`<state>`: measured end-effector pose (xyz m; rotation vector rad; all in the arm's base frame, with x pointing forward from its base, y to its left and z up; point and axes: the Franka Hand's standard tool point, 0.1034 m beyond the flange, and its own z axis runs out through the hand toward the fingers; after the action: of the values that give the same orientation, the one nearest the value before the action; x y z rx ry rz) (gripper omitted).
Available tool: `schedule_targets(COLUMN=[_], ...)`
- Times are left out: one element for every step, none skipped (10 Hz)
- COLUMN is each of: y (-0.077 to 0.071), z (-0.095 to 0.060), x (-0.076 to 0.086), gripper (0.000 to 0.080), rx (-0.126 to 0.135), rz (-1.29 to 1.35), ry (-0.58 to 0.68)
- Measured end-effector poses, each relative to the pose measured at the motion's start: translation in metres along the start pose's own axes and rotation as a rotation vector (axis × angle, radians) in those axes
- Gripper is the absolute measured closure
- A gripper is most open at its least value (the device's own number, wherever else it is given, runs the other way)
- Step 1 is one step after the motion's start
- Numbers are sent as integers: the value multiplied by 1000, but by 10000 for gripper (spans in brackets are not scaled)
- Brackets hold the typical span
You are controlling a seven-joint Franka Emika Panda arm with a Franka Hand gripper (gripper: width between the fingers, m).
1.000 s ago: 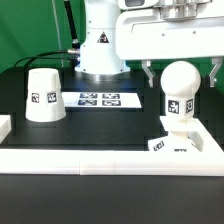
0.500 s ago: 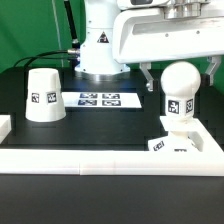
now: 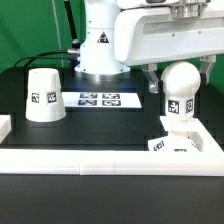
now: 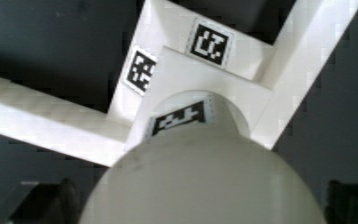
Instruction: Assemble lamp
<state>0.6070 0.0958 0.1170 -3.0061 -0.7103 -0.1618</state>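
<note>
Claw point(image 3: 181, 79) spread wide, fingers point(image 3: 150, 80) flanking the bulb point(image 3: 180, 97) at right of frame; contact unclear. Bulb sat on the base point(image 3: 170, 145). Square black-and-white tags on bulb, base and shade point(image 3: 43, 95).

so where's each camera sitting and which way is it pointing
exterior view: off the arm, low, facing the arm across the table; sees shade, marker board and bulb standing on base, with the open claw flanking the bulb.
wrist view: on the wrist, looking down onto the bulb's top and the base beyond it; dark fingertips show either side of the bulb.
shared: bulb, base and claw.
</note>
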Motion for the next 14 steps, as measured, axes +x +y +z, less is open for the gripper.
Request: schedule_targets(y=[0, 0, -1, -1, -1, -1, 0, 0, 0, 0, 0, 1, 0, -1], z=[0, 0, 0, 0, 0, 0, 0, 0, 0, 0, 0, 1, 1, 1], x=[0, 0, 2, 4, 5, 4, 4, 4, 4, 4, 4, 4, 4, 5], gripper=[101, 101, 101, 101, 101, 113, 113, 223, 223, 223, 223, 223, 223, 223], rx=[-2, -9, -13, -15, -22, -26, -26, -26, -26, -26, -26, -27, -28, -31], rz=[-51, -122, -178, -222, -294, -323, -322, -321, -321, -321, -314, -290, -237, -135], ry=[-2, -5, -7, -15, -24, -27, -27, -27, -27, -27, -27, -26, -22, -17])
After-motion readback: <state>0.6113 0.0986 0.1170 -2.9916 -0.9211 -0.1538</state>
